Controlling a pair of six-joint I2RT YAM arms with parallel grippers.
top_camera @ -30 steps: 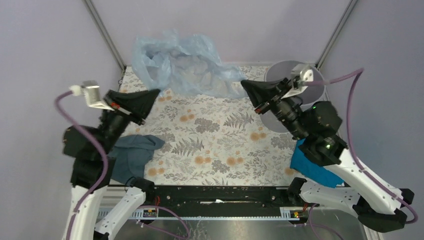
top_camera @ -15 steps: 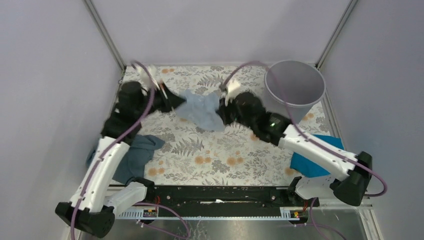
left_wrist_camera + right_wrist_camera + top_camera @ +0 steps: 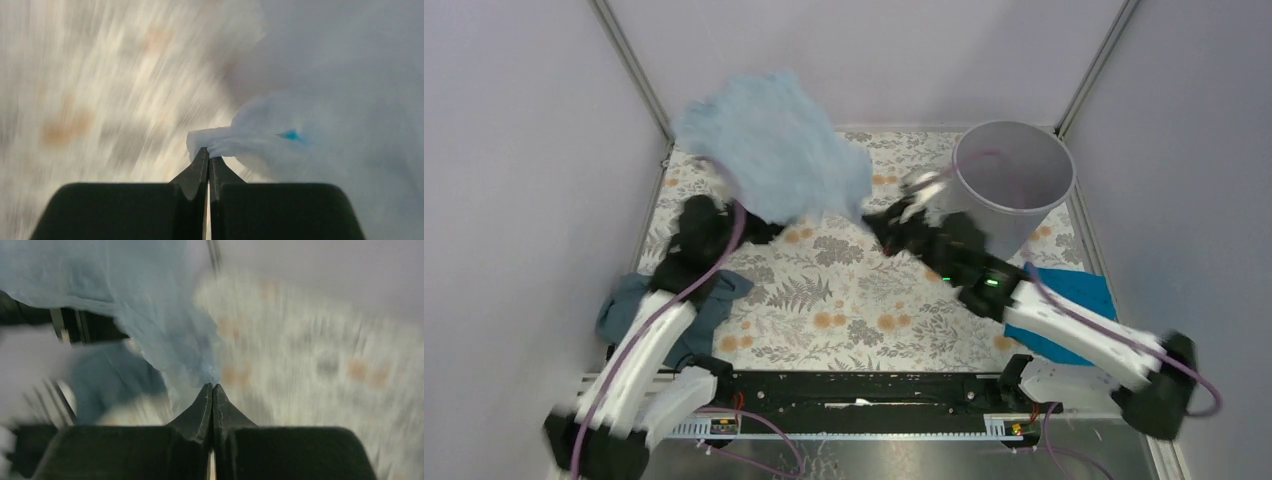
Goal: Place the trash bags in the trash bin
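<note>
The bag (image 3: pixel 769 145) hangs spread in the air over the far left part of the table (image 3: pixel 854 290), a wide pale-blue sheet held up between the two arms. It is outside the bin (image 3: pixel 1014 185) and apart from it, to its left.

The left gripper (image 3: pixel 769 228) sits under the bag's lower edge. In the left wrist view its fingers (image 3: pixel 200 167) are pressed together, with a bunched white-blue fold of the bag (image 3: pixel 280 140) pinched at their tips; the rest of the film billows off to the right. That view is smeared, and the table cover behind shows only as streaks.

The right gripper (image 3: pixel 871 222) meets the bag's lower right corner, between the bag and the bin. In the right wrist view its fingers (image 3: pixel 222 412) are also closed tight, and the bag (image 3: pixel 165 330) rises from their tips up and to the left. This view is blurred too.

The bin stands upright in the far right corner of the table, mouth up. Its inside shows smooth grey wall and floor. The right arm's purple cable (image 3: pixel 984 158) crosses over its open mouth.

A grey cloth (image 3: pixel 664 310) lies at the near left, partly under the left arm. A blue cloth (image 3: pixel 1074 295) lies at the near right, partly under the right arm.
</note>
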